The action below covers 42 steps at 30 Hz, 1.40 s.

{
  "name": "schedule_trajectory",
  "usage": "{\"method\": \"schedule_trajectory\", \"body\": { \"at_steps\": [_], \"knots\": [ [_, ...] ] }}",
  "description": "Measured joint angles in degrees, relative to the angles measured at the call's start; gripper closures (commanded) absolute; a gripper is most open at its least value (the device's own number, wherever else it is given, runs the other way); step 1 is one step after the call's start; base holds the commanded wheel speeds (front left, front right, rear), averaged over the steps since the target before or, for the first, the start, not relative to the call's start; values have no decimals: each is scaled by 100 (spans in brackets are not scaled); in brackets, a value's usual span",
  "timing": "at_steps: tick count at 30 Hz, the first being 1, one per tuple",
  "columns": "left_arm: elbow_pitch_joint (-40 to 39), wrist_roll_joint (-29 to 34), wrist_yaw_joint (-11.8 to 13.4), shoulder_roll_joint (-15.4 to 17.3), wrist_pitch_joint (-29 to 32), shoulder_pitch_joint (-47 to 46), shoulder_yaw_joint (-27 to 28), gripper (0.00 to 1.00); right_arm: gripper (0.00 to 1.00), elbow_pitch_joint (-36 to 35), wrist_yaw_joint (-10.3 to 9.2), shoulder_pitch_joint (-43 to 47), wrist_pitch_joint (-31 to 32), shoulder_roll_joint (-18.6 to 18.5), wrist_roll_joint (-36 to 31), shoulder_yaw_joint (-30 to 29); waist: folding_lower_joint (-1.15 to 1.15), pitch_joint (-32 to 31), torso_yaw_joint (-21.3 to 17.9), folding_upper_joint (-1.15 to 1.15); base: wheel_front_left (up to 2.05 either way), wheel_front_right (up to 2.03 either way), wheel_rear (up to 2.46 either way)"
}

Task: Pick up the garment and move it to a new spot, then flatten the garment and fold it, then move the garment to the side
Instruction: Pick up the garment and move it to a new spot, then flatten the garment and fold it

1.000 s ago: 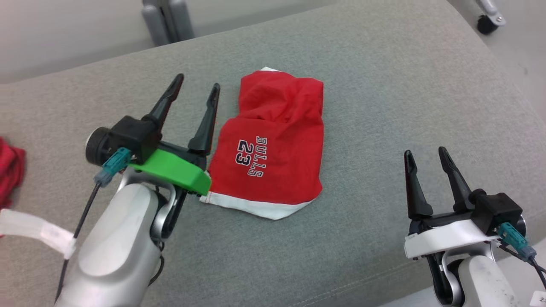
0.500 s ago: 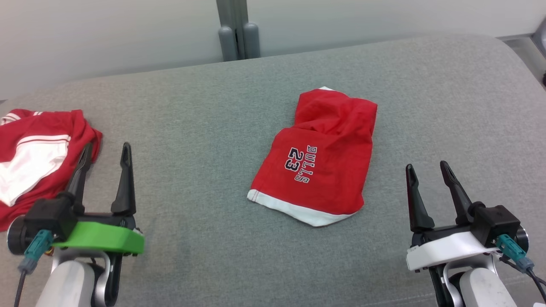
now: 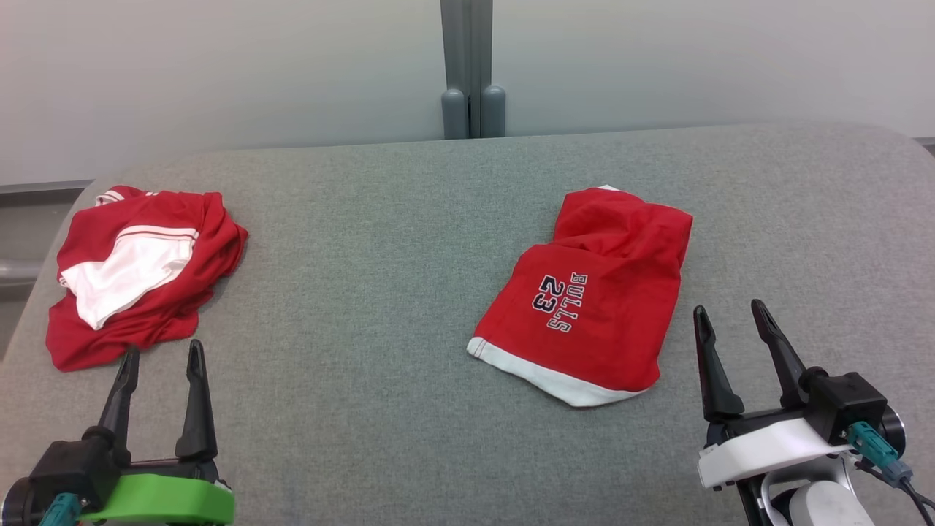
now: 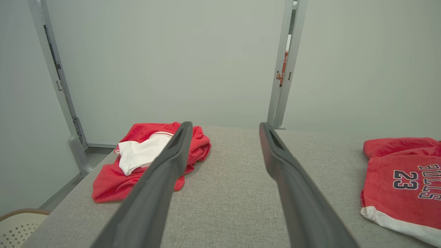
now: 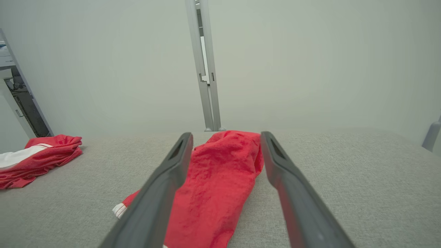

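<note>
A folded red garment (image 3: 592, 307) with white trim and "BULLS 23" lettering lies flat on the grey cushion (image 3: 365, 292), right of centre. A second red and white garment (image 3: 139, 270) lies crumpled at the cushion's far left. My left gripper (image 3: 162, 349) stands open at the lower left, just in front of the crumpled garment and holding nothing. My right gripper (image 3: 729, 308) is open at the lower right, beside the folded garment's right edge and apart from it. The left wrist view has the crumpled garment (image 4: 144, 155) behind the left finger. In the right wrist view, the folded garment (image 5: 213, 179) lies between the fingers.
A grey post (image 3: 471, 66) stands against the pale wall behind the cushion. The cushion's rounded left edge (image 3: 44, 248) drops off beside the crumpled garment. A pale woven basket rim (image 4: 17, 224) sits below the cushion's left corner.
The head camera has swung left, bringing the crumpled garment into view. My left gripper has drawn back from beside the folded garment to the lower left. The right gripper has moved a little.
</note>
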Motion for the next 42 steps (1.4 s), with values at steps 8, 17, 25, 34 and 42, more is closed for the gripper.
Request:
{"method": "schedule_trajectory", "body": {
  "at_steps": [8, 17, 25, 34, 42],
  "knots": [
    [116, 232, -209, -224, 0, 80, 181, 0, 0, -73, 0, 131, 58, -7, 21, 56, 0, 7, -4, 0, 0, 0, 0],
    [268, 381, -348, -355, 0, 59, 294, 0, 0, -92, 0, 168, 79, -14, 27, 112, 0, 63, -86, 0, 0, 0, 0],
    [349, 493, -405, -435, 1, 17, 387, 0, 0, -104, 0, 173, 111, -24, 27, 109, 0, 92, -108, 0, 0, 0, 0],
    [421, 567, -450, -488, 0, 4, 425, 0, 0, -76, 0, 174, 124, -23, 27, 91, 0, 67, -98, 0, 0, 0, 0],
    [457, 584, -460, -498, 0, 2, 477, 0, 0, -42, 0, 174, 126, -26, 29, 93, 0, 48, -110, 0, 0, 0, 0]
  ]
}}
